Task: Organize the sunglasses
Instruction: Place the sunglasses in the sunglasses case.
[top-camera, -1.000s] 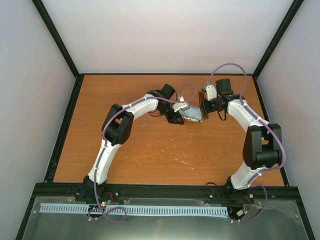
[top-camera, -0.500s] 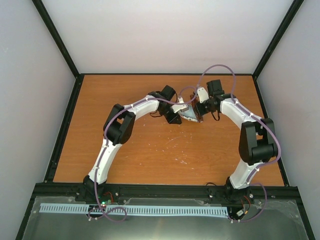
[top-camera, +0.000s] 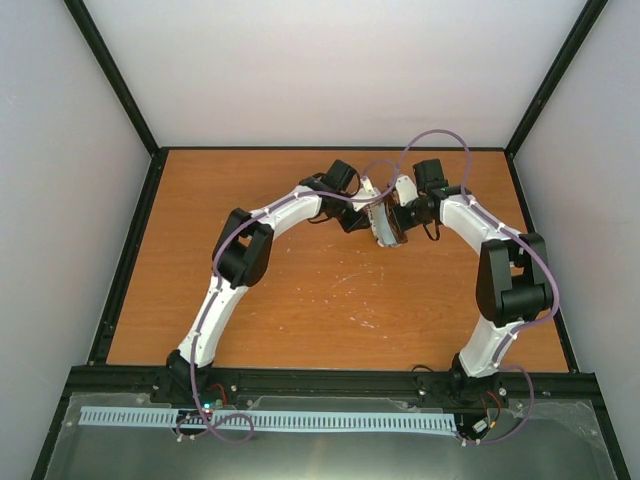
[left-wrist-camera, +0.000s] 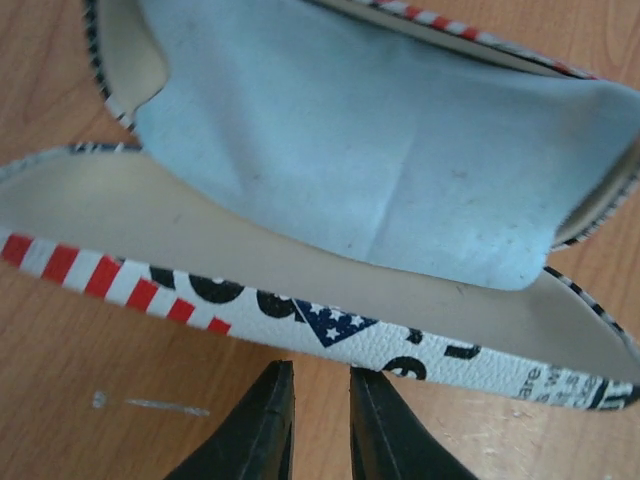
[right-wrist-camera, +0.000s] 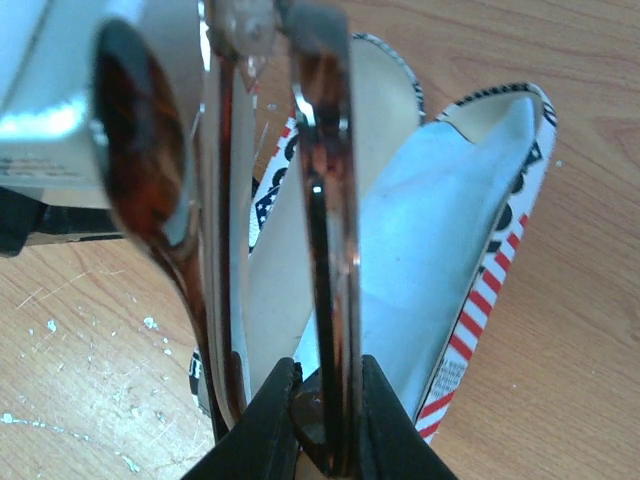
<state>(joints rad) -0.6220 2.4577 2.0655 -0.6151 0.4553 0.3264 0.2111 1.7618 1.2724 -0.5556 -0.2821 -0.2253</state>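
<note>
Change: over the last second the right arm moved slightly leftward in the top view and kept the sunglasses (right-wrist-camera: 330, 250) beside the case (left-wrist-camera: 250, 300). The left arm turned meanwhile, so the case went from lying across the frame to standing nearly upright in it.
Right claw: the right gripper (right-wrist-camera: 322, 402) was clenched on the sunglasses' frame, at the bottom centre of its wrist view.
Left claw: the left gripper (left-wrist-camera: 312, 420) had its fingers almost together, with a slit of table (left-wrist-camera: 60, 350) showing between them. Their tips reached the case's outer wall, but I could not tell whether they nipped it.
Sunglasses: held off the table at the upper centre of the top view, edge-on before the case's open mouth and not yet inside.
Case: gaped open, with the light blue cloth (left-wrist-camera: 380, 150) lying in it.
Meaning: judged from this, the task stood at insertion, with mouth and glasses lined up. The cloth inside might crowd them.
</note>
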